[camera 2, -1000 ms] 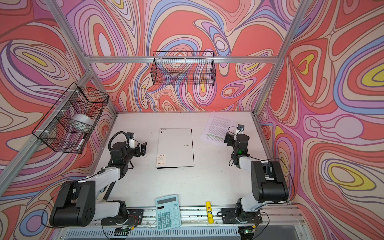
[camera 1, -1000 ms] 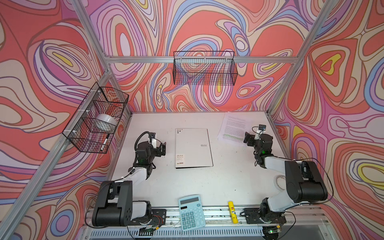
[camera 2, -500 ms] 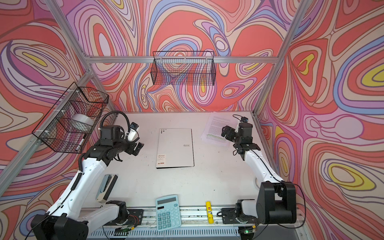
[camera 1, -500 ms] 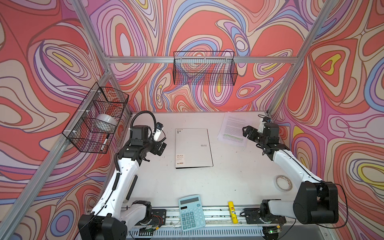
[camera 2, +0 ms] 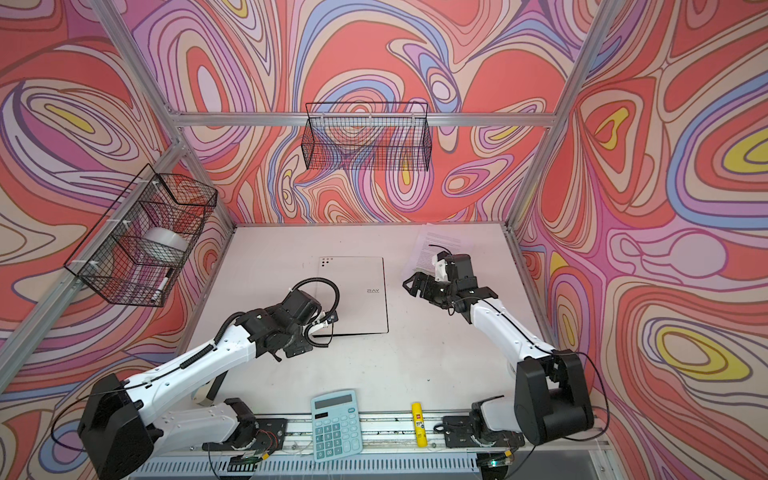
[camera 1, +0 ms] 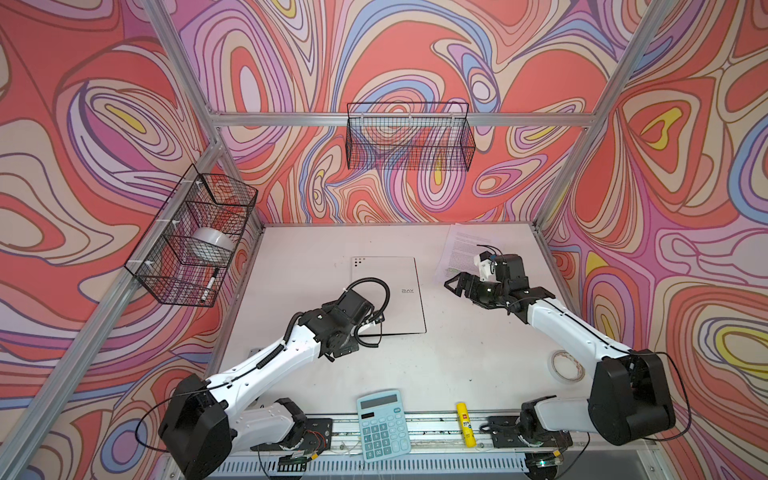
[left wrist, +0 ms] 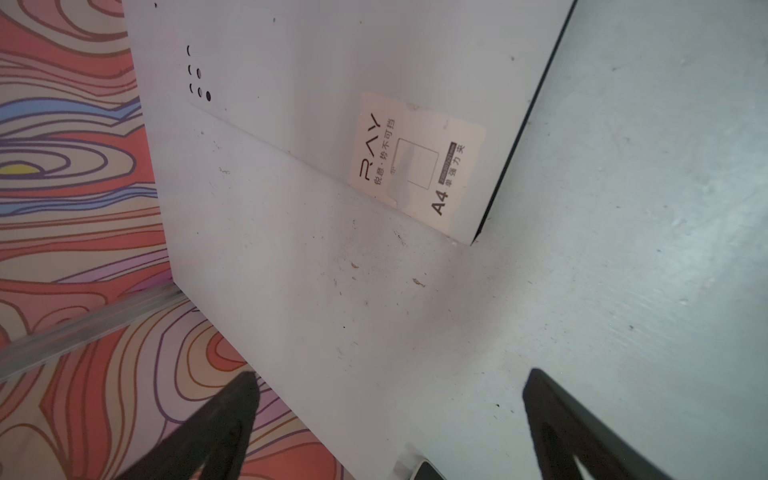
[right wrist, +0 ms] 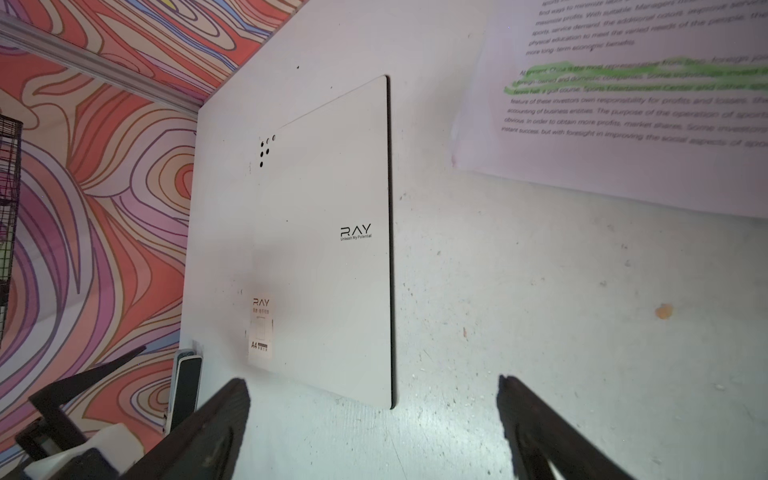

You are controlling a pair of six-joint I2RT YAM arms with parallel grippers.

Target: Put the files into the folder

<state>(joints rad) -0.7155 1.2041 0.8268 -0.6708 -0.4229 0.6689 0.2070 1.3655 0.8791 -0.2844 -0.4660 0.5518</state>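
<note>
The folder (camera 1: 390, 291), white-covered and marked "RAY", lay closed and flat; the files (camera 1: 461, 253), printed sheets with one green-highlighted passage, lay just beside it.

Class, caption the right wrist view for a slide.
Open right gripper near the closed folder; files lie apart beside it.

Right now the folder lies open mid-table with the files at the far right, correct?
No. The folder is closed, white cover up, as both top views show. It does lie mid-table, with the files at the far right.
</note>
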